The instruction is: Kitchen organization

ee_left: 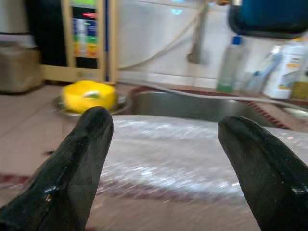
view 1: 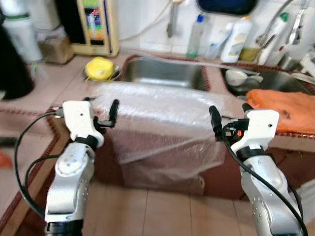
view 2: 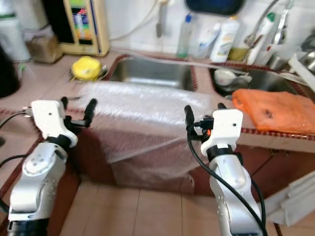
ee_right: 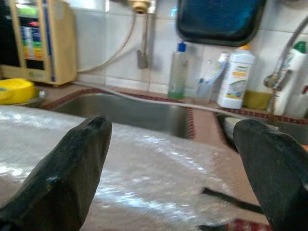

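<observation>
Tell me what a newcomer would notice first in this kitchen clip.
A sheet of bubble wrap draped over the counter's front edge before the left sink, hanging toward the floor. The left gripper and right gripper hover at its two ends, fingers open. An orange cloth lies on the counter to the right.

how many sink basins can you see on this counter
2. One sink basin is behind the bubble wrap; a second basin holding dishes is further to the robot's right, beyond the orange cloth.
</observation>
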`<state>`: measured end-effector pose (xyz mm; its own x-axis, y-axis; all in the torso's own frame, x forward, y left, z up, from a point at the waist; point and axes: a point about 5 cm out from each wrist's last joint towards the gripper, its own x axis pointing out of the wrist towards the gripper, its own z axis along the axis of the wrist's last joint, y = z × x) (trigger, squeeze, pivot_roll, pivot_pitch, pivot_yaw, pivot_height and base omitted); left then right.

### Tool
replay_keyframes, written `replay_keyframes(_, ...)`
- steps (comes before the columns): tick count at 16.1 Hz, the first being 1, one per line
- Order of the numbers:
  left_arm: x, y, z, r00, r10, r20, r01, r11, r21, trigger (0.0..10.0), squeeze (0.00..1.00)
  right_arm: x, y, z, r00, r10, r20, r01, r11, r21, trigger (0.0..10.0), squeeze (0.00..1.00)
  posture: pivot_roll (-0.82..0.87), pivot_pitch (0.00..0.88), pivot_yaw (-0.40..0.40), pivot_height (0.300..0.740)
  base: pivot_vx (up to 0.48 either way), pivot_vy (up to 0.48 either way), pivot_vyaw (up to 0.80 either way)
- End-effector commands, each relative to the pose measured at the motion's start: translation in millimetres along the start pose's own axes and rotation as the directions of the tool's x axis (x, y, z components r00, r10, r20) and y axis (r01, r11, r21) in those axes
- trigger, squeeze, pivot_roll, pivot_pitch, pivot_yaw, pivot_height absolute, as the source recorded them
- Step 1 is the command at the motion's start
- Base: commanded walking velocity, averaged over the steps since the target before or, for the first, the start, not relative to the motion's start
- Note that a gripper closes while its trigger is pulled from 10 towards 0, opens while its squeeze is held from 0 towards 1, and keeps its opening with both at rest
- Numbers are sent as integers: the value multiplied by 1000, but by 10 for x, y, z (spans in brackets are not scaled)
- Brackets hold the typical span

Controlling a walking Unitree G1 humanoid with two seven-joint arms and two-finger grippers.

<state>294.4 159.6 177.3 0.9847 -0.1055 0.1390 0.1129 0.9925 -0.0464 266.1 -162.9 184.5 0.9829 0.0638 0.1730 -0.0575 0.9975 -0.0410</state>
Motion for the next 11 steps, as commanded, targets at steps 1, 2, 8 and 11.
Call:
replay_keyframes(1, 8, -41, 15, 1000, -13, 1, 13, 1000, 8, 10000, 0, 3, -63, 35, 1000, -24, 14, 24, 1000, -7, 10000, 0, 5, 47, -46, 740, 416, 0, 0)
replay_keyframes(2, 7, -42, 12, 1000, -12, -1, 12, 1000, 9, 10000, 0, 3, -63, 33, 1000, -25, 14, 25, 1000, -6, 10000, 0, 5, 47, -46, 740, 416, 0, 0)
replay_keyframes(8, 4, -62, -17, 1000, -19, -12, 19, 1000, 2, 10000, 0, -4, -75, 27, 999, -33, 15, 33, 999, -10, 10000, 0, 2, 48, -43, 740, 385, 0, 0)
replay_keyframes(11, 10, -66, -20, 1000, -17, -14, 17, 1000, 11, 10000, 0, -2, -72, 23, 999, -34, 15, 35, 999, -9, 10000, 0, 1, 48, -44, 740, 426, 0, 0)
